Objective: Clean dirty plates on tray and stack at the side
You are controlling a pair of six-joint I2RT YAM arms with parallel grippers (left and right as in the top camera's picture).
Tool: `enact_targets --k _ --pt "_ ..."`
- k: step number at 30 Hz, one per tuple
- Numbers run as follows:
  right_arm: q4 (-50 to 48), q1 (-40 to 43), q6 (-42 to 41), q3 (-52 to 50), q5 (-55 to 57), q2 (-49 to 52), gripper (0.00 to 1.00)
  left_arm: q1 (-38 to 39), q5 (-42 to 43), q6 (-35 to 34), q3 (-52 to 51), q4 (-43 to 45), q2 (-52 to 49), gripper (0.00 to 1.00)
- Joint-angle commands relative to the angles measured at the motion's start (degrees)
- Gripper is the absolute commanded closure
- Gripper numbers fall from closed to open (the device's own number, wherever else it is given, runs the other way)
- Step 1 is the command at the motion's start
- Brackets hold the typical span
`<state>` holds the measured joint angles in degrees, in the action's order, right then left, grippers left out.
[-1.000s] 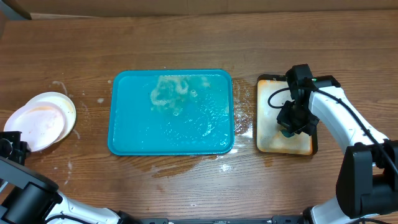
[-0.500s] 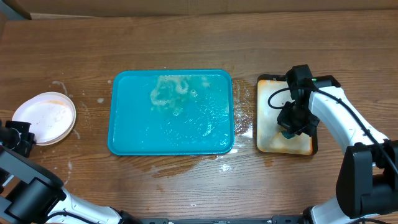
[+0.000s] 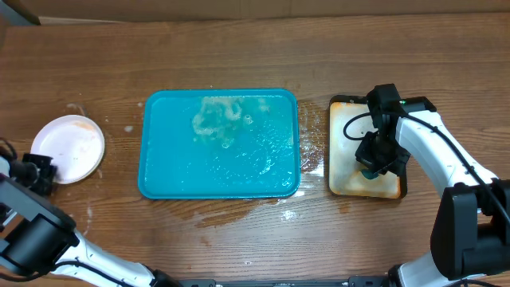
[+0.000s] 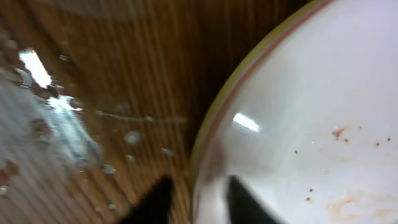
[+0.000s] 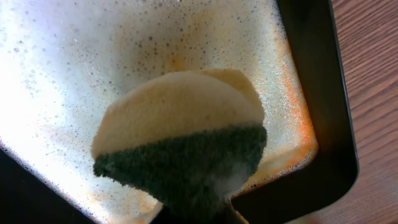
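**Left fingers astride a plate rim, right gripper clamped on a sponge**

From overhead, the left gripper [image 3: 40,171] sits at the near edge of a round white plate [image 3: 73,148] that lies flat on the wooden table [image 3: 239,48]. The plate is just ahead of the gripper and slightly to its right. A peach-brown smear shows on its far part, and from above I cannot tell whether other plates lie under it.

The left wrist view shows what the overhead cannot. Two dark fingertips [image 4: 155,202] stand parted with the plate's rim between them, one over the wood and one over the plate's face. A strip of wood shows between the outer fingertip and the rim, so the jaws read as apart rather than pinched. This view also shows a yellow-green edge with a thin pink line, brown specks on the white face, and water droplets [image 4: 56,118] on the wood beside the plate.

The teal tray [image 3: 219,194] lies well to the right of the left gripper, between the two arms. It is wet, with a patch of foam [image 3: 217,119] near its far side.

The right gripper [image 3: 370,163] hangs over a black-rimmed beige tray [image 3: 343,151]. Its wrist view shows the jaws closed on a yellow sponge [image 5: 180,137] with a dark green scouring face, above that tray's foamy, orange-stained floor.
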<state>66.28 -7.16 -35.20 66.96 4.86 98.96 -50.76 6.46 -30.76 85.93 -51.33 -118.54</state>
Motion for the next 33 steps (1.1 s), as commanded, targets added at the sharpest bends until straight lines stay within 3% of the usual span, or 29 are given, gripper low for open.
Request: enact_targets --k 1,2,4,14,15,16,18,19,26,33 --pt "0.1 0.3 -0.4 0.1 0.2 -0.3 0.96 1.7 0.9 1.0 -0.3 0.3 -1.0 0.07" --pt "0.1 0.3 -0.4 0.1 0.2 -0.3 0.94 1.9 0.9 1.0 -0.3 0.3 -1.0 0.00" --pt "0.0 0.3 -0.4 0.1 0.2 -0.3 0.80 2.1 0.9 1.0 -0.3 0.2 -0.8 0.00" --pt "-0.9 0.3 0.8 0.8 0.2 -0.3 0.86 5.5 1.1 0.7 -0.2 -0.7 8.6 0.00" --pt "-1.1 0.3 1.2 1.2 0.2 -0.3 0.72 6.1 1.1 0.7 -0.2 -0.7 10.5 0.00" --pt "-1.3 0.3 1.9 1.9 0.2 -0.3 0.33 7.0 1.1 0.7 0.0 -0.9 13.3 0.00" --pt "-1.4 0.3 3.2 3.5 0.2 -0.3 0.06 8.2 1.1 0.7 0.3 -1.3 17.0 0.00" --pt "-1.4 0.3 3.7 4.3 0.2 -0.3 0.00 8.9 1.1 0.7 0.4 -1.6 19.1 0.00" --pt "1.1 0.3 8.4 14.0 0.2 -0.3 0.00 14.9 1.1 3.3 0.5 -5.8 32.3 0.00" --pt "1.9 0.1 19.5 25.0 -0.1 -2.2 0.00 24.7 1.0 18.3 0.5 -8.4 41.6 0.00"
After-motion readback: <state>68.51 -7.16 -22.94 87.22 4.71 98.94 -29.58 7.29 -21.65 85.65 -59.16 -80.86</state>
